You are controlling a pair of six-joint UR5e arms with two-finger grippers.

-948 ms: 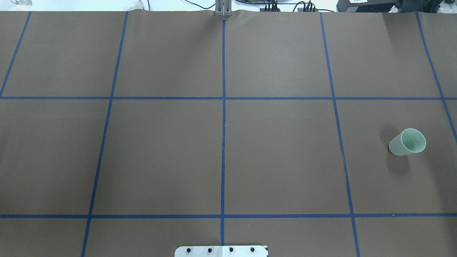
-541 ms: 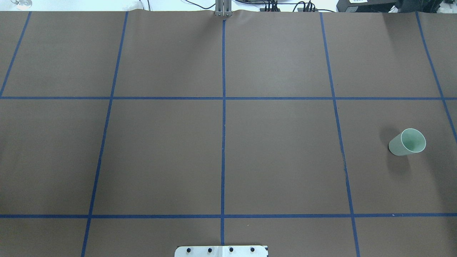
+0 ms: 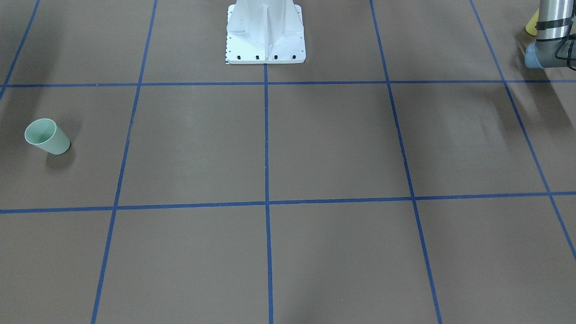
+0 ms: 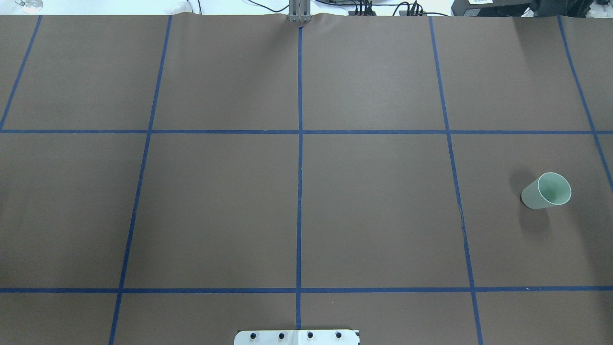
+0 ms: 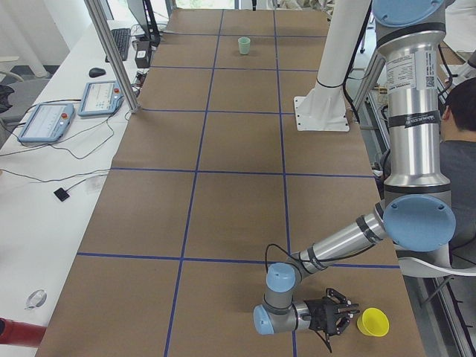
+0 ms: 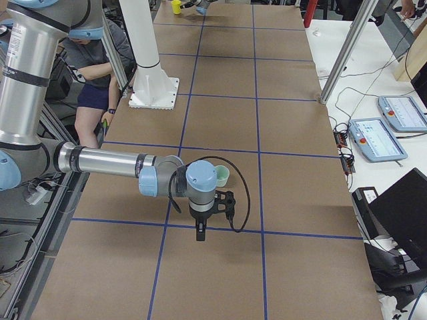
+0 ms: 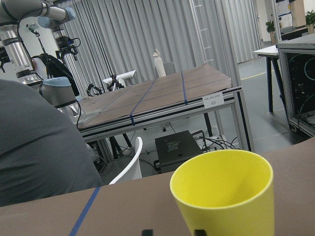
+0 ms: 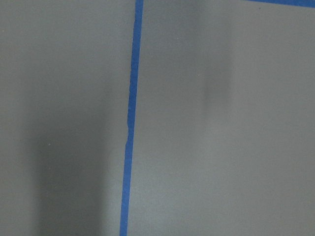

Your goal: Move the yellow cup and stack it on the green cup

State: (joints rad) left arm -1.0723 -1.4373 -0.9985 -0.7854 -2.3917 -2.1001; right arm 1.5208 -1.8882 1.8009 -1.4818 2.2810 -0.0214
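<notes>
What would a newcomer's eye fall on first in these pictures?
The yellow cup strikes first: it stands upright and fills the left wrist view, just ahead of the left gripper at the table's left end. Far off, toward the other end of the brown table, the green cup stands alone and upright. Blue tape lines divide the whole surface into large squares.
</notes>
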